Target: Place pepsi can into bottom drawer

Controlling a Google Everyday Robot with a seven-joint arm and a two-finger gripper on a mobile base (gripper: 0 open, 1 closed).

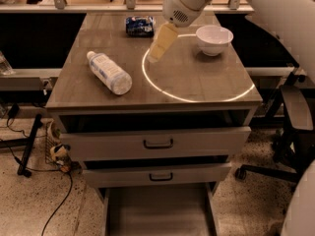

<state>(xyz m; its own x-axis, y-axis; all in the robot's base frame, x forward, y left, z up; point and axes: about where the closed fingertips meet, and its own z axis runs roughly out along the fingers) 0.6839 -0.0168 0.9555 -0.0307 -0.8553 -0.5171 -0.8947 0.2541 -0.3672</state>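
Note:
The pepsi can [139, 25] is dark blue and lies on its side at the far edge of the cabinet top, left of centre. My gripper [156, 53] hangs over the cabinet top just right of the can and nearer to me, a little apart from it, pointing down and to the left. It holds nothing that I can see. The bottom drawer [157, 215] is pulled out at the foot of the cabinet, a shallow grey-brown tray with a bare floor.
A clear plastic water bottle [109, 73] lies on its side on the left of the top. A white bowl [214, 38] stands at the far right. Two upper drawers with dark handles [158, 143] are slightly open. An office chair [295, 117] stands at right; cables [29, 141] lie at left.

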